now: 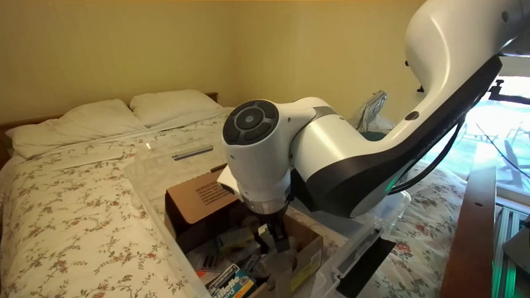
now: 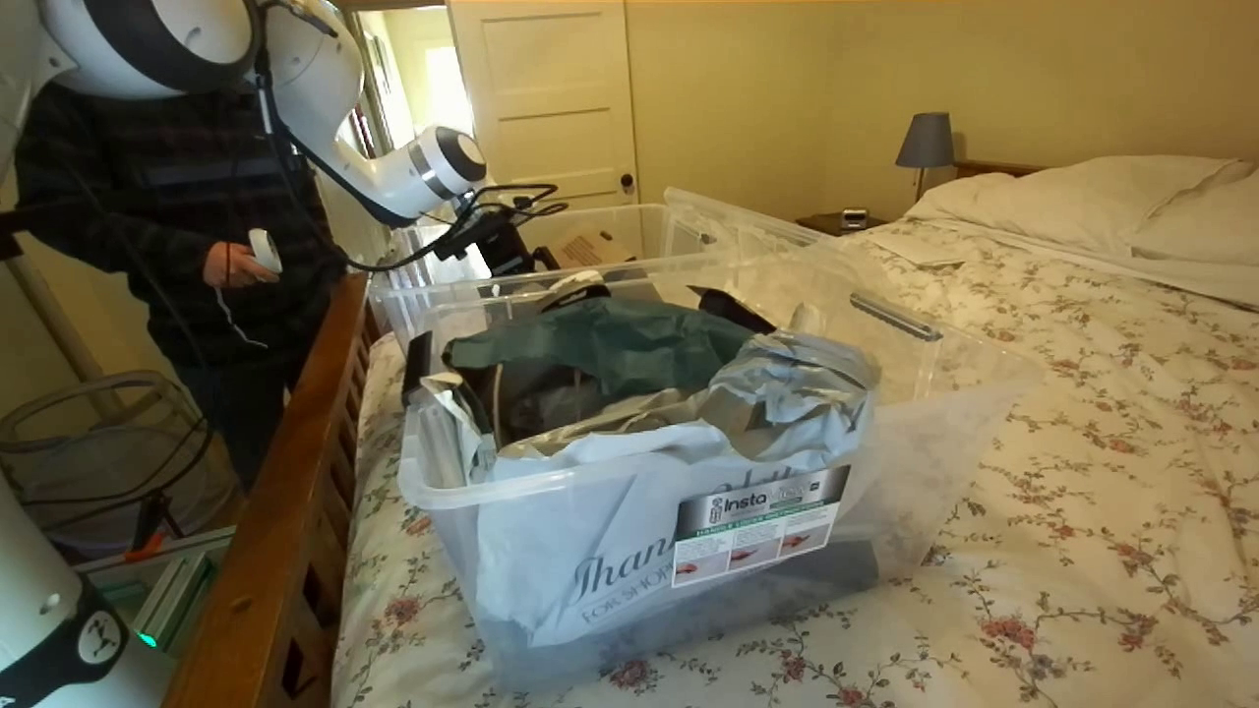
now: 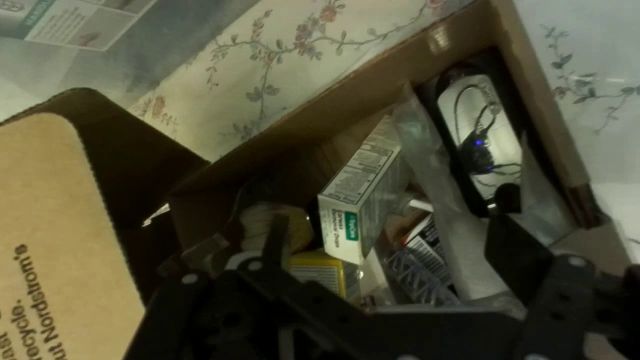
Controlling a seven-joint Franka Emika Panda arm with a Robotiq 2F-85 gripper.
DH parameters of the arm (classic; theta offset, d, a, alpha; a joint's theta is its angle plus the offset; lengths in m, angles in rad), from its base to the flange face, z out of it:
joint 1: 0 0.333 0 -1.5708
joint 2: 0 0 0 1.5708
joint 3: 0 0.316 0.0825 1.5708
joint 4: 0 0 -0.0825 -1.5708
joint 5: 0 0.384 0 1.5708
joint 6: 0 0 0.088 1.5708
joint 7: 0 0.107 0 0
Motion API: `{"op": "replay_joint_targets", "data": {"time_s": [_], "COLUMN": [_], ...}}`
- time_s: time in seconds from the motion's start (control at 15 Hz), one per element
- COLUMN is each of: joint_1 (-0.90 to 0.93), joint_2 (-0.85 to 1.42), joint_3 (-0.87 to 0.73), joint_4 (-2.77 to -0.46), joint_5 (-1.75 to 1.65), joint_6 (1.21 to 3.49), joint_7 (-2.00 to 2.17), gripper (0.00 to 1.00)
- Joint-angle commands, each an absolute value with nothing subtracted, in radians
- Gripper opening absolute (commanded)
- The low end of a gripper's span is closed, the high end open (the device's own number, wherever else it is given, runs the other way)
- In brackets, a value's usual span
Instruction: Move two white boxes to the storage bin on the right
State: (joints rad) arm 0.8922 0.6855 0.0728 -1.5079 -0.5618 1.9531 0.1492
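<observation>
- The white box (image 3: pixel 357 200) with the green patch lies below the gripper (image 3: pixel 390 232), inside the brown cardboard box (image 3: pixel 400 75); in the wrist view it shows between the two fingers (image 3: pixel 517 252), nearer the one at that view's left.
- The gripper points down into the cardboard box, its fingers spread wide and holding nothing.
- Also below the gripper, just beside the white box, are a yellow box (image 3: pixel 317 270) and a clear plastic wrapper (image 3: pixel 442 200).
- A shiny, mirror-like panel (image 3: pixel 480 130) lies past the tip of the finger at the wrist view's right.
- A blue printed pack (image 1: pixel 236 285) sits in the cardboard box, near the gripper.
- Around the cardboard box, under the gripper, rise the walls of a clear tub (image 1: pixel 352 252).
- The storage bin (image 2: pixel 448 492), also clear, stands just beside that tub, off to one side of the gripper; a white shopping bag (image 2: pixel 551 560) and dark green wrapping (image 2: pixel 629 339) lie in it.
- Above the gripper the white arm (image 1: pixel 339 153) bends downward.
- Well apart from the gripper, beyond a wooden rail (image 2: pixel 266 511), stands a person (image 2: pixel 207 197) holding a white handset (image 2: pixel 264 251).
- A flowered bedspread (image 1: pixel 83 223) spreads beneath tub and bin, with pillows (image 1: pixel 174 107) well apart from the gripper.
</observation>
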Motion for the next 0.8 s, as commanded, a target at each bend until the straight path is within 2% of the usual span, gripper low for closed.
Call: {"op": "replay_joint_targets", "data": {"time_s": [0.0,0.13,0.47,0.73], "joint_1": [0.849,0.841,0.851,0.856], "joint_2": [0.765,0.787,0.822,0.808], "joint_3": [0.124,0.129,0.094,0.086], "joint_4": [-1.4,-1.38,-1.331,-1.358], "joint_5": [-0.472,-0.455,-0.5,-0.504], "joint_6": [1.903,1.93,1.945,1.933], "joint_7": [0.087,0.089,0.11,0.119], "gripper": [0.97,0.95,1.0,1.0]}}
